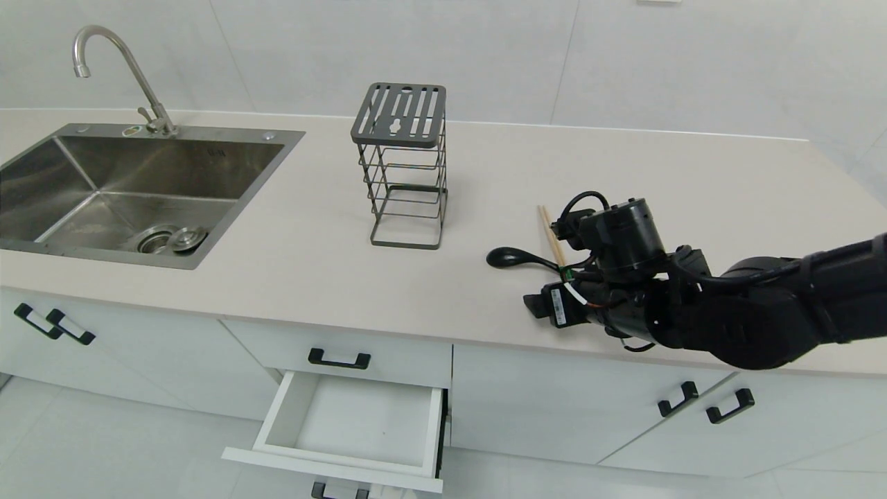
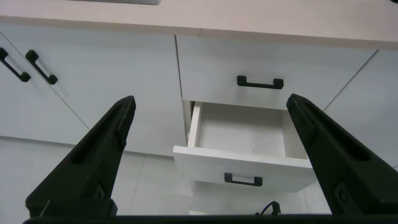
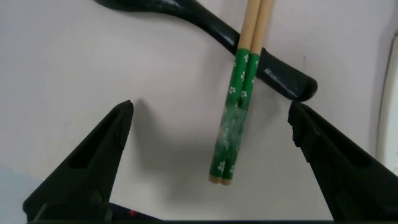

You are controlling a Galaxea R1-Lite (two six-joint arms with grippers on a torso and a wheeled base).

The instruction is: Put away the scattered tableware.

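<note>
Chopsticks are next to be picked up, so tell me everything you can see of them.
The chopsticks are a matched pair, pale and wood-like along the shaft, with green ends dotted with small white flowers. They lie flat and side by side, touching each other, on the light counter. They cross over the handle of the black spoon and rest on it. The right hand hangs open above their green ends and does not touch them.

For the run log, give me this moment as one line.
right gripper open over chopsticks crossing black spoon on counter | left gripper open, facing open drawer
</note>
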